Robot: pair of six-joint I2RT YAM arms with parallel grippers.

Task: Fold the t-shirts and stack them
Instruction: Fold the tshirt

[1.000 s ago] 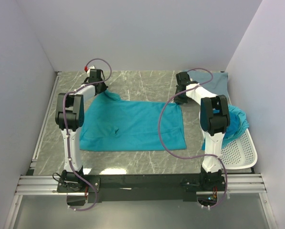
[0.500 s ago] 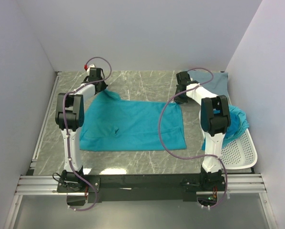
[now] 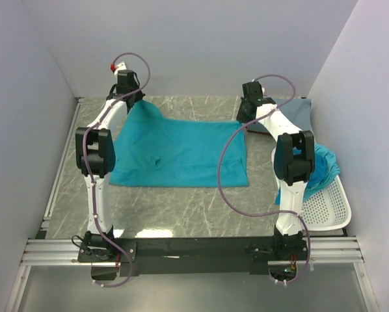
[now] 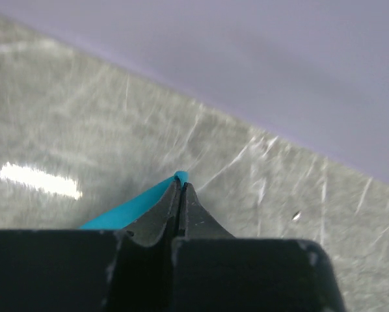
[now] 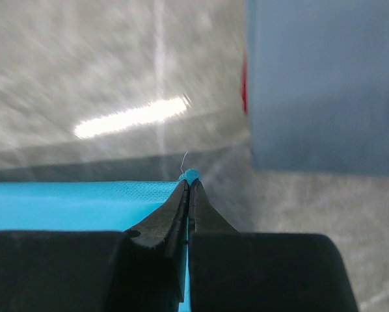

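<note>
A teal t-shirt [image 3: 178, 153] is spread over the middle of the table, its far edge lifted. My left gripper [image 3: 131, 97] is shut on its far left corner [image 4: 179, 176]. My right gripper [image 3: 246, 117] is shut on its far right corner [image 5: 192, 175]. A folded grey-blue t-shirt [image 3: 297, 114] lies at the back right and also shows in the right wrist view [image 5: 324, 84], with a sliver of dark red cloth [image 5: 244, 91] at its edge. More teal shirts [image 3: 324, 166] are bunched in the basket.
The white perforated basket [image 3: 328, 208] stands at the right edge of the grey marbled table [image 3: 181, 208]. Lilac walls close in the back and both sides. A metal rail runs along the near edge.
Both grippers have risen and moved toward the back wall, lifting the shirt's far edge. The shirt's near edge has slid away from me.
</note>
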